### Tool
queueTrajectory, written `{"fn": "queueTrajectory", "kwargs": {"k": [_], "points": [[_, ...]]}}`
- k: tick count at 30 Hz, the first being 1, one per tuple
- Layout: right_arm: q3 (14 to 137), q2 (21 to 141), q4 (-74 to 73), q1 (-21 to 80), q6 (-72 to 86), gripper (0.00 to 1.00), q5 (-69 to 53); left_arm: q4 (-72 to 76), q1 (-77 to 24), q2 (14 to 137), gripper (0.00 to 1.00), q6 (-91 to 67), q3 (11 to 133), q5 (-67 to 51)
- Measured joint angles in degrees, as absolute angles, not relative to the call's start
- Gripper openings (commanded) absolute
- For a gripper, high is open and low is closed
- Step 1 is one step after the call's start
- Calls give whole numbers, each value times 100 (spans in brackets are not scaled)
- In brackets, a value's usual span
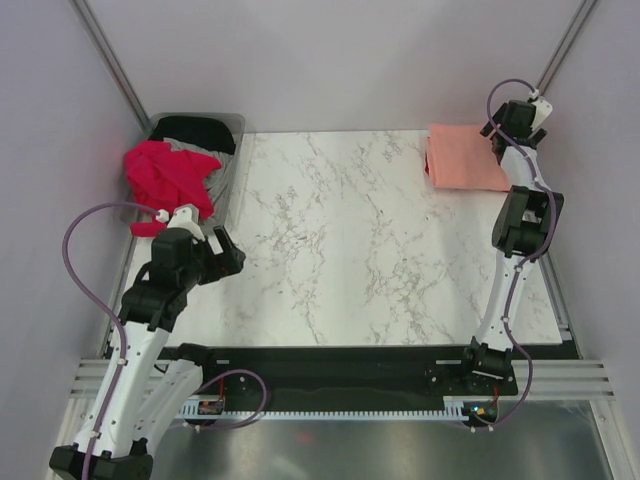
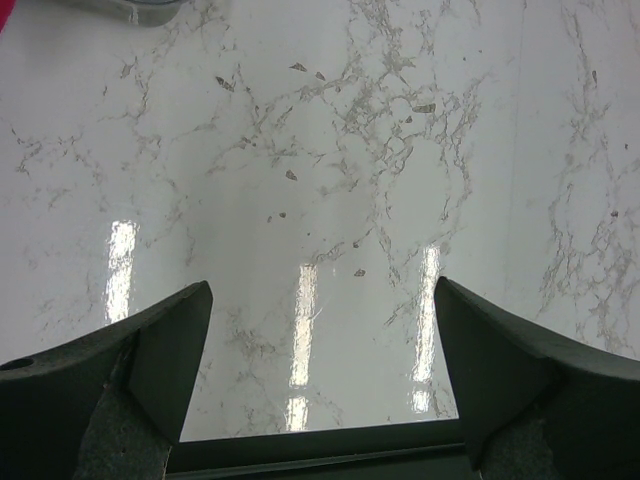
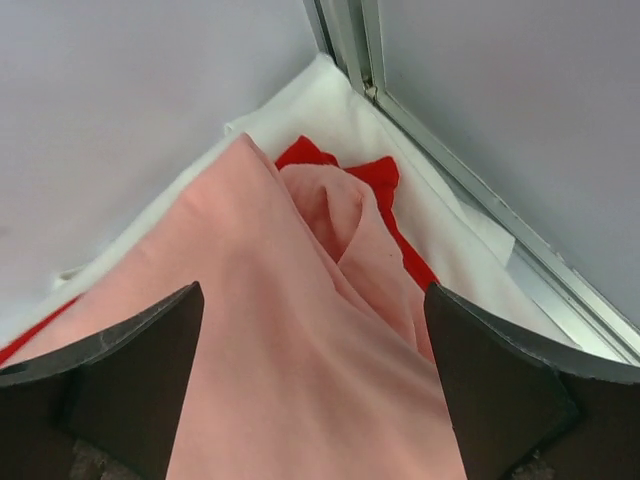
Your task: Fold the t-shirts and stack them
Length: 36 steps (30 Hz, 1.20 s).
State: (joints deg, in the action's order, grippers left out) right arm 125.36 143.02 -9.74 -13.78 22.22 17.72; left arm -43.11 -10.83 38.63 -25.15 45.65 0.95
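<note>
**Pink shirt folded at the far right, more shirts heaped in the bin at the far left**

The table [image 1: 350, 260] is white marble veined with grey, glossy enough to throw back bright streaks of lamp light in the left wrist view. Plain pale grey walls close it in on three sides, with slanted metal posts [image 1: 108, 60] at the far corners and a ribbed aluminium rail [image 1: 330, 375] along the near edge.

At 1 o'clock on the table lies the salmon pink t-shirt [image 1: 465, 158], folded into a flat rectangle. The right wrist view shows a bright red t-shirt [image 3: 385, 180] under it, its edges peeking out, and a white sheet [image 3: 330, 100] beneath both.

At 10 o'clock stands the clear grey bin [image 1: 236, 122], with the magenta t-shirt [image 1: 170, 175] spilling over its near rim and the black t-shirt [image 1: 195, 130] behind it.

The right gripper [image 1: 500, 138] hangs over the pink shirt's right edge, fingers spread wide, grasping nothing. The left gripper [image 1: 225, 248], at 8 o'clock, is likewise released over bare marble.
</note>
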Motion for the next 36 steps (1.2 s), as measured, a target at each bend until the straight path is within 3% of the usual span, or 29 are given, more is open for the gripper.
{"fn": "queueTrajectory", "kwargs": {"k": [5, 10, 15, 18, 22, 27, 36], "points": [[12103, 13157, -1251, -1380, 2534, 98, 1673, -4313, -1083, 3846, 100, -2515, 4565, 95], [11185, 10984, -1232, -1387, 3002, 98, 1173, -4311, -1083, 3706, 99, -2517, 4556, 95], [8842, 8239, -556, -1140, 3760, 98, 25, -4311, -1083, 3614, 99, -2519, 4556, 93], [7330, 7100, -211, -303, 4058, 98, -613, -4309, -1079, 3616, 99, -2519, 4556, 95], [6090, 6493, -530, 1227, 4338, 98, -967, -4298, -1070, 3640, 100, -2517, 4556, -69], [5002, 5369, -974, 2298, 4438, 98, -904, -4300, -1068, 3514, 100, -2515, 4619, -528], [4093, 4167, -1732, 2567, 4309, 98, -504, -3669, -1070, 3297, 100, -3048, 6377, -1365]]}}
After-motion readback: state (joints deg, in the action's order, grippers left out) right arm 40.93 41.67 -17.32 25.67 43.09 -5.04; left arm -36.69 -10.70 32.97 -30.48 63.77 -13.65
